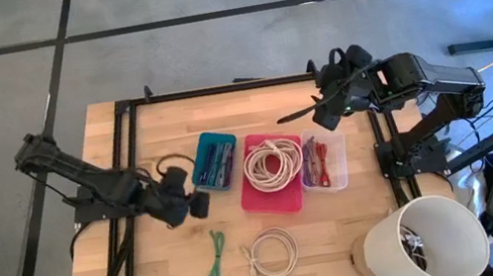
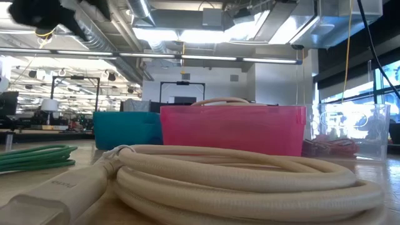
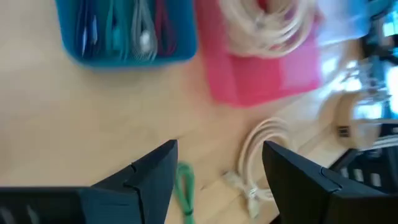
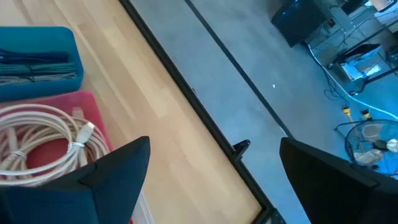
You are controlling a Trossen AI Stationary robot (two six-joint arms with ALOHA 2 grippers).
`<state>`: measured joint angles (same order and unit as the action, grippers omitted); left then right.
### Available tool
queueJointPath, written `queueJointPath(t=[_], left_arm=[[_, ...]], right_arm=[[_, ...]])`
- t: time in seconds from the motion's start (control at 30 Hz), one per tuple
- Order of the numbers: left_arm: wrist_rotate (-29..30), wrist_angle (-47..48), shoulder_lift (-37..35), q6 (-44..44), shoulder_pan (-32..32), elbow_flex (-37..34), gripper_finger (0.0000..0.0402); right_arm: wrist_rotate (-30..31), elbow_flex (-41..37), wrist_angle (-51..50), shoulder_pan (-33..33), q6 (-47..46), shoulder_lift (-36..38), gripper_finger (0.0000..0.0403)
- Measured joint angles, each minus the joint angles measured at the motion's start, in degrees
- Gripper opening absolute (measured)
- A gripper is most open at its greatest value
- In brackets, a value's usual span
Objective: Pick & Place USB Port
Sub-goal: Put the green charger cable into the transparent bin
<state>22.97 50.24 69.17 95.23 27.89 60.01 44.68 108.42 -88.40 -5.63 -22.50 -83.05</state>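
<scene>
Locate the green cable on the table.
In the high view the green cable lies loose on the wooden table, near its front edge, left of the loose white cable coil and in front of the blue bin.

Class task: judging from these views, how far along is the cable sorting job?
Done: one white coil lies in the pink bin. In hand: nothing; the left hand and right hand are both open and empty. Left: the green cable and white cable on the table.
</scene>
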Motion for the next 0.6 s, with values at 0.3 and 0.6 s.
queueJointPath(t=[0.3,0.6], left_arm=[[-7.5,-4.2,12.0,6.2,3.1,-0.6,0.0228],[-17.3,-15.7,24.0,10.7,6.0,-0.6,0.0228]], right_arm=[[1.3,0.0,-0.3,0.0,2.6,0.0,0.0362],[1.4,0.0,-0.3,0.0,4.9,0.0,0.0362]])
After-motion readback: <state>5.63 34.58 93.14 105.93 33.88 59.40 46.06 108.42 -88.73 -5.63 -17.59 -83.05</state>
